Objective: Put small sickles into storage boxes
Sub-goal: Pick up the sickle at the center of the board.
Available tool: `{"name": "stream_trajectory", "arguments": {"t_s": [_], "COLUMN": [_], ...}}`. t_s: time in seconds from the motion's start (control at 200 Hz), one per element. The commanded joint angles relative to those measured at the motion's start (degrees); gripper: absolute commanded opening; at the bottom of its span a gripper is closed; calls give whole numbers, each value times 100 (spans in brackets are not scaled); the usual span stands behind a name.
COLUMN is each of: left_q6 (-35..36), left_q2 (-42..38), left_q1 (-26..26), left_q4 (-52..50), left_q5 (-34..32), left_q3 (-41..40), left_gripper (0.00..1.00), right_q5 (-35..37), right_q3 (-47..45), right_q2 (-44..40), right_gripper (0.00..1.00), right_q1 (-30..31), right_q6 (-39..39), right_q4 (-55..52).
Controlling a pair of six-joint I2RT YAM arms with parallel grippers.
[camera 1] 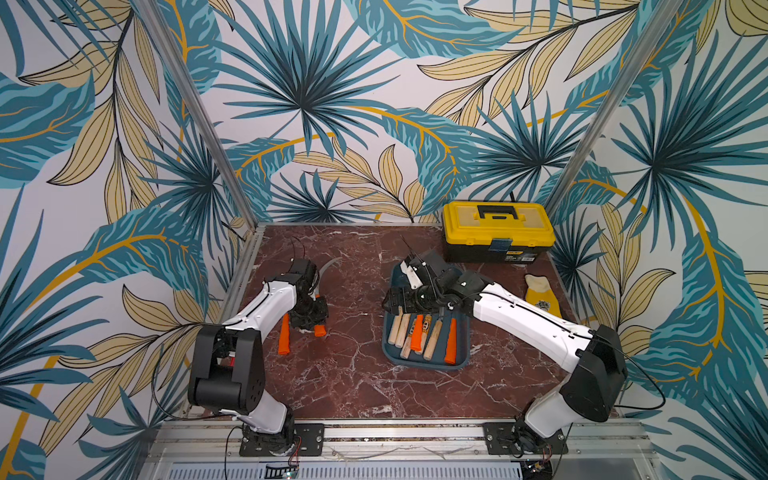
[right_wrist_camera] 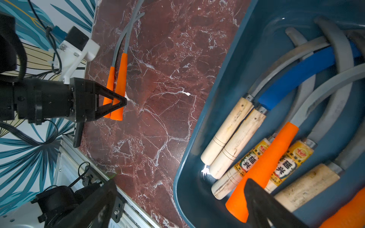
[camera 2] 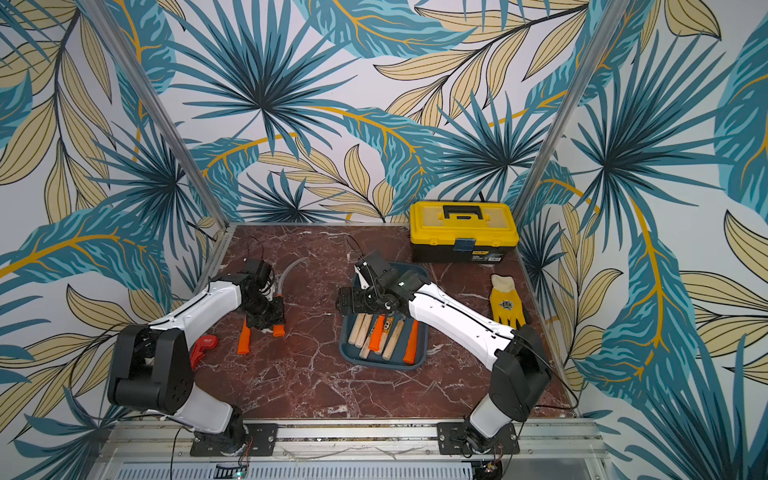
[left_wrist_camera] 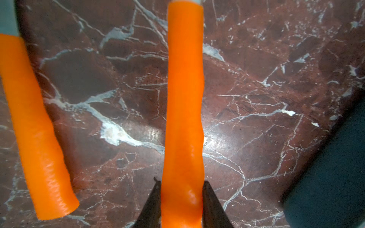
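- Gripping the orange handle of one small sickle [left_wrist_camera: 183, 98], the left pincer [left_wrist_camera: 180, 183] is clenched on it, low over the counter [left_wrist_camera: 256, 88].
- A second orange-handled sickle [left_wrist_camera: 37, 128] lies just beside it.
- The right pincer [camera 1: 392, 301] hangs released over the teal storage box [camera 1: 424, 365], which holds several sickles [camera 1: 433, 340].

Sickles [camera 1: 433, 340] lie in the tray [camera 1: 428, 368], two other sickles [camera 1: 284, 334] left of it, a toolbox [camera 1: 497, 230] behind, a glove [camera 1: 540, 295] right.
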Motion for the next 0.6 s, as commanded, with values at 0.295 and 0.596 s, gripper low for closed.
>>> {"name": "stream_trajectory", "arguments": {"t_s": [0.295,0.596], "left_q6": [-192,-454], "left_q2": [-422,-482], "left_q1": [-605,-1385], "left_q4": [-363,-629], "left_q5": [165,106], "left_q3": [341,820], "left_gripper": [17,18], "right_q5": [510,783], "right_q3": [-581,-962], "right_q2": [-734,-1225], "right_gripper": [99,99], "right_q1": [-8,-14], "right_q6": [317,466], "right_q4": [-143,-302]}}
